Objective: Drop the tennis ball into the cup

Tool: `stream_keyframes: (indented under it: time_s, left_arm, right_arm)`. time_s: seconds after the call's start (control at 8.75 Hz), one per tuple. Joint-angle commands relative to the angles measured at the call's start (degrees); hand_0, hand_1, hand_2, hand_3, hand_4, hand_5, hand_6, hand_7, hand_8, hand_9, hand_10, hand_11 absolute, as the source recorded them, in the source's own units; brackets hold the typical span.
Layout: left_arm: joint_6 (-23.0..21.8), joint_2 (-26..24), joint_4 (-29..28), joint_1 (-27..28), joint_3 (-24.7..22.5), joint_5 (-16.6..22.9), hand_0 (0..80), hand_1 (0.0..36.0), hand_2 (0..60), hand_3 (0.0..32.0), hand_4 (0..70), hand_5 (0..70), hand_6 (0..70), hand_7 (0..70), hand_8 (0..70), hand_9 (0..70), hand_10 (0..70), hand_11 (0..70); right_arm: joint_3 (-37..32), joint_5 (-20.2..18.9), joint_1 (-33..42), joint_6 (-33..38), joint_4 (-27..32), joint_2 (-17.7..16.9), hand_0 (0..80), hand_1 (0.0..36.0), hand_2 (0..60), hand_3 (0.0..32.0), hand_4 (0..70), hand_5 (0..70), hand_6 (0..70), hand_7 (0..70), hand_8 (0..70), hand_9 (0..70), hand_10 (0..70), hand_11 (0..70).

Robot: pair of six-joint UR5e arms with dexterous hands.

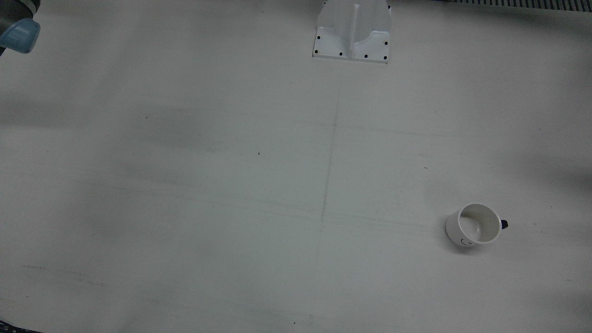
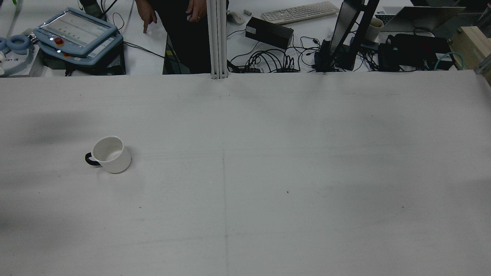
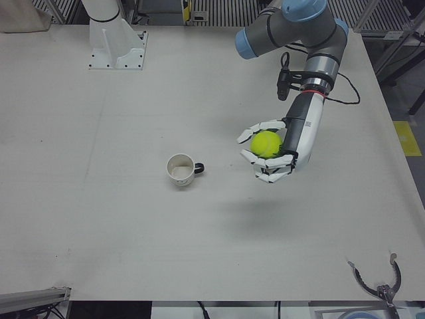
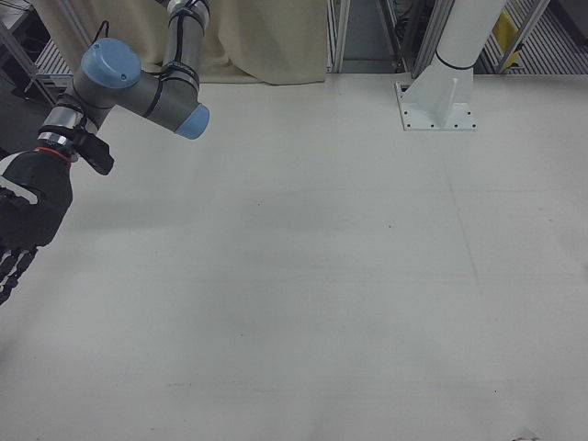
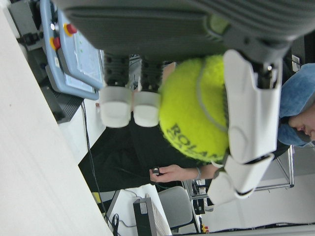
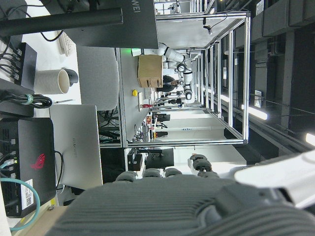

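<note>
A white cup (image 3: 180, 169) with a dark handle stands upright on the table, also seen in the front view (image 1: 474, 225) and the rear view (image 2: 111, 154); nothing shows inside it. My left hand (image 3: 287, 154) hangs above the table to the cup's right in the left-front view, shut on a yellow-green tennis ball (image 3: 266, 143). Up close, white fingers (image 5: 251, 108) wrap the ball (image 5: 197, 110). My right hand (image 4: 23, 220) is at the left edge of the right-front view, fingers spread downward, holding nothing.
A white arm pedestal (image 1: 352, 32) is bolted at the table's robot side. A blue arm joint (image 1: 21, 34) pokes into the corner. Beyond the far edge stand a person (image 2: 172, 11), a teach pendant (image 2: 76, 30) and cables (image 2: 276, 61).
</note>
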Motion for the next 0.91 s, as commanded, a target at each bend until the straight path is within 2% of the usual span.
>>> stream_keyframes:
  time_s: [0.0, 0.23, 0.69, 0.8]
  left_arm:
    - [-0.02, -0.09, 0.55, 6.94, -2.65, 0.03, 51.5, 36.0, 60.0, 0.0, 70.0, 26.6, 41.8, 70.0, 70.0, 70.0, 70.0, 70.0]
    - [-0.02, -0.18, 0.38, 11.52, -2.48, -0.49, 51.7, 36.0, 60.0, 0.0, 70.0, 26.6, 41.5, 70.0, 70.0, 70.0, 70.0, 70.0]
    - [0.41, -1.93, 0.81, 16.72, -1.08, -1.11, 52.6, 36.0, 60.0, 0.0, 70.0, 26.4, 41.1, 70.0, 70.0, 70.0, 70.0, 70.0]
    - [0.33, -1.94, 0.64, 18.82, -0.46, -2.68, 53.0, 36.0, 60.0, 0.0, 70.0, 26.3, 40.8, 70.0, 70.0, 70.0, 70.0, 70.0]
  right_arm:
    - [-0.02, 0.00, 0.04, 0.02, 0.00, 0.00, 0.0, 0.0, 0.0, 0.0, 0.0, 0.0, 0.0, 0.0, 0.0, 0.0, 0.0, 0.0]
    - [-0.02, 0.00, -0.05, 0.02, 0.00, 0.00, 0.0, 0.0, 0.0, 0.0, 0.0, 0.0, 0.0, 0.0, 0.0, 0.0, 0.0, 0.0]
    - [-0.11, 0.00, -0.05, 0.02, 0.00, 0.00, 0.0, 0.0, 0.0, 0.0, 0.0, 0.0, 0.0, 0.0, 0.0, 0.0, 0.0, 0.0]
    - [-0.11, 0.00, -0.05, 0.02, 0.00, 0.00, 0.0, 0.0, 0.0, 0.0, 0.0, 0.0, 0.0, 0.0, 0.0, 0.0, 0.0, 0.0]
